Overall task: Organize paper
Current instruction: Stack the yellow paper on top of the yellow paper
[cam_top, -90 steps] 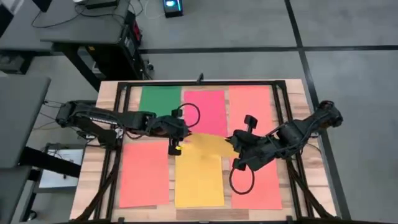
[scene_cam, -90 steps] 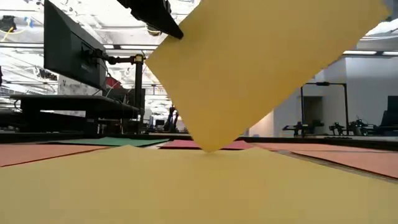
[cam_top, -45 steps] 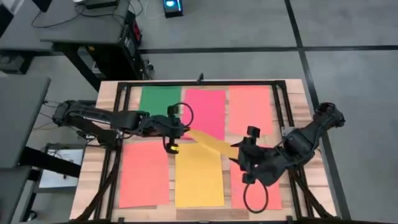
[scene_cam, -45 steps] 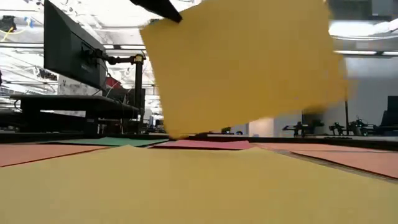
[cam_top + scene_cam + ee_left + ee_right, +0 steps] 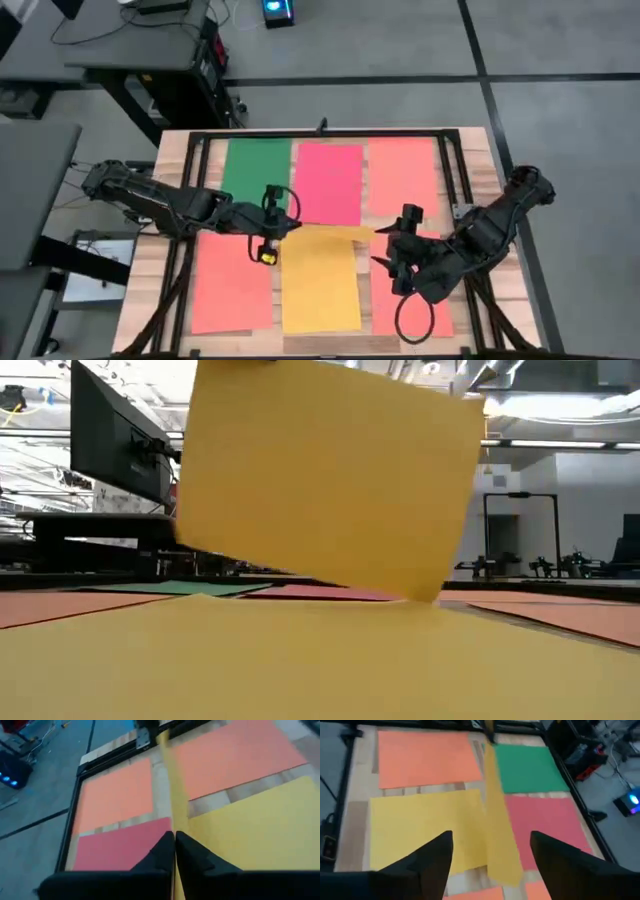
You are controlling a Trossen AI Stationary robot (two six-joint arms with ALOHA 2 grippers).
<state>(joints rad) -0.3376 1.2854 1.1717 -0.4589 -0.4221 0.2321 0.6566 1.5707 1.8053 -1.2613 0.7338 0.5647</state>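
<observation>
While the left gripper [image 5: 268, 238] pinched 1 edge of a hanging yellow sheet [image 5: 320, 480], the sheet stood almost on edge over the yellow sheet on the table [image 5: 320, 285], its long axis running toward the right gripper [image 5: 397, 262]. That gripper was spread wide, holding nothing, just beyond the free end. Compared with 0.5 s earlier, the sheet had swung nearer parallel to the lying sheet's far edge.

A pale wooden worktop [image 5: 475, 160] carries a black rectangular frame [image 5: 322, 134]. Beside it on the grey floor [image 5: 560, 120] stands a dark desk [image 5: 135, 45]. A monitor [image 5: 105, 440] shows behind.
</observation>
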